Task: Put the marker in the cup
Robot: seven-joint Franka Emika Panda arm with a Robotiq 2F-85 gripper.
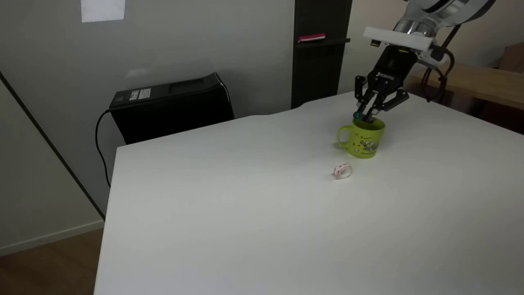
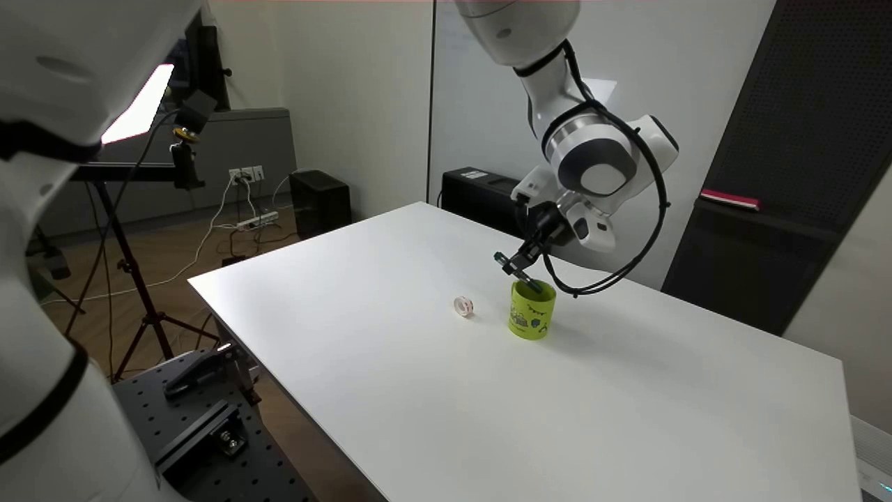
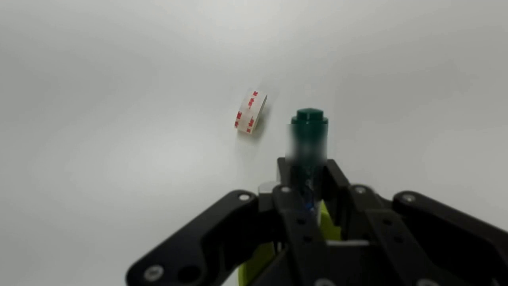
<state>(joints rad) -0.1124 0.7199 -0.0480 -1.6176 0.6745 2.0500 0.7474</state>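
My gripper (image 1: 363, 115) is shut on the marker, a dark teal-green stick (image 3: 309, 137). In an exterior view the marker (image 2: 500, 258) is held at a slant, its upper end sticking out past the fingertips (image 2: 516, 268). Its lower end shows at the mouth of the cup; how deep it reaches is hard to tell. The cup, a yellow-green mug (image 1: 366, 141), stands upright on the table, its handle visible in an exterior view; it also shows in an exterior view (image 2: 529, 317). In the wrist view the cup (image 3: 254, 264) lies under the fingers, mostly hidden.
A small roll of tape (image 1: 343, 171), white with red print, lies on the white table (image 1: 229, 213) close to the cup; it also shows in the wrist view (image 3: 251, 112). A black box (image 1: 172, 106) stands beyond the table edge.
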